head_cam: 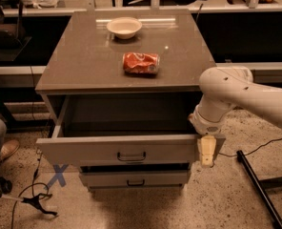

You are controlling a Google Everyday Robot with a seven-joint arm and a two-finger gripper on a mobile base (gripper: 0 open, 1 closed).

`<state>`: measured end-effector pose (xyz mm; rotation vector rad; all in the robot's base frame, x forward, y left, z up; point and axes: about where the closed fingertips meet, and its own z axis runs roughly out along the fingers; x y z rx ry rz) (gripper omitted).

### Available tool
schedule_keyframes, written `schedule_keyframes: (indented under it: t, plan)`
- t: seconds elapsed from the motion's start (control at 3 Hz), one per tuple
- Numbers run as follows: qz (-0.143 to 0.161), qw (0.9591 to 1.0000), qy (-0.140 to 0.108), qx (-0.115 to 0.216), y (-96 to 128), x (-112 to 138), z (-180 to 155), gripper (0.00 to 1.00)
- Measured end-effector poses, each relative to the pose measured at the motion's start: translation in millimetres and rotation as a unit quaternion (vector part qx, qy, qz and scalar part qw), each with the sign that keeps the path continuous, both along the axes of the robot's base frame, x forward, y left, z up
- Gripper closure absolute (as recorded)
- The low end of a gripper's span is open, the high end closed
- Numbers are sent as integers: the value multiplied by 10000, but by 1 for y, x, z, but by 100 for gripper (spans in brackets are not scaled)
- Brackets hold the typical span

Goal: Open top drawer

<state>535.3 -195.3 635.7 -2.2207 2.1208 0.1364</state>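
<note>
The top drawer is pulled well out of the grey cabinet, its deep box open and dark inside. Its flat grey front carries a small dark bar handle at centre. My gripper hangs at the drawer front's right end, at the tip of my white arm that comes in from the right. It is to the right of the handle, not on it. A narrower grey drawer with a like handle sits closed below.
On the cabinet top lie a crushed red can and a white bowl. A blue X mark and cables are on the floor at left. A dark pole lies on the floor at right.
</note>
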Motion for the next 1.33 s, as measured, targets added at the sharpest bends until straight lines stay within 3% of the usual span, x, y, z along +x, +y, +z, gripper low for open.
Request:
schedule_keyframes:
  t: [1.0, 1.33]
  plan:
    - [9, 9999, -149, -87, 10, -48, 21, 0]
    - [-21, 10000, -64, -60, 10, -55, 18, 18]
